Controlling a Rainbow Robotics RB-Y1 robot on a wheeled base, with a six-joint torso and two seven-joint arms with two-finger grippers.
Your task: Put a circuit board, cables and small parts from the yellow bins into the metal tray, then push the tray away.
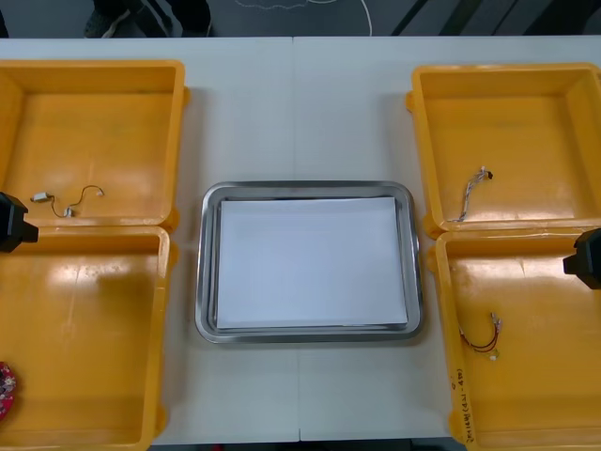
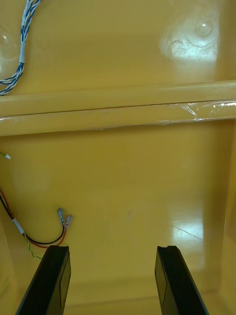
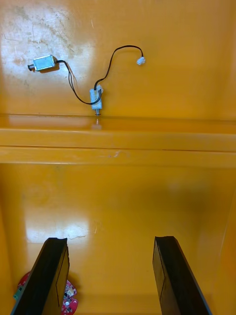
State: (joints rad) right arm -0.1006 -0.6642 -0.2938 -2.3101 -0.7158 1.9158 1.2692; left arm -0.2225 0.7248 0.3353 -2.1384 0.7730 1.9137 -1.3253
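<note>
The tray (image 1: pixel 308 189) sits in the middle of the table (image 1: pixel 300 103), its inside white and bare, its shiny rim free on every side. Open tabletop runs beyond its far edge, and a narrower strip lies in front of it.

Two yellow bins stand on each side of the tray, close to its rim but not touching it. Left of the tray, the far bin (image 1: pixel 103 132) holds a black cable (image 3: pixel 123 47) joined to small metal parts (image 3: pixel 43 62). The near bin (image 1: pixel 84 329) has a red circuit board (image 1: pixel 6 390) at its outer front corner.

Right of the tray, the far bin (image 1: pixel 526 132) holds a twisted blue and white cable (image 2: pixel 22 47). The near bin (image 1: pixel 535 282) holds a red and black cable (image 2: pixel 46 243).

The left gripper (image 3: pixel 110 240) hangs well out from the tray at the table's left edge, over the wall between the two left bins. Its fingers are spread wide and hold nothing. The right gripper (image 2: pixel 113 247) hangs at the table's right edge over the near right bin, spread just as wide and also empty.
</note>
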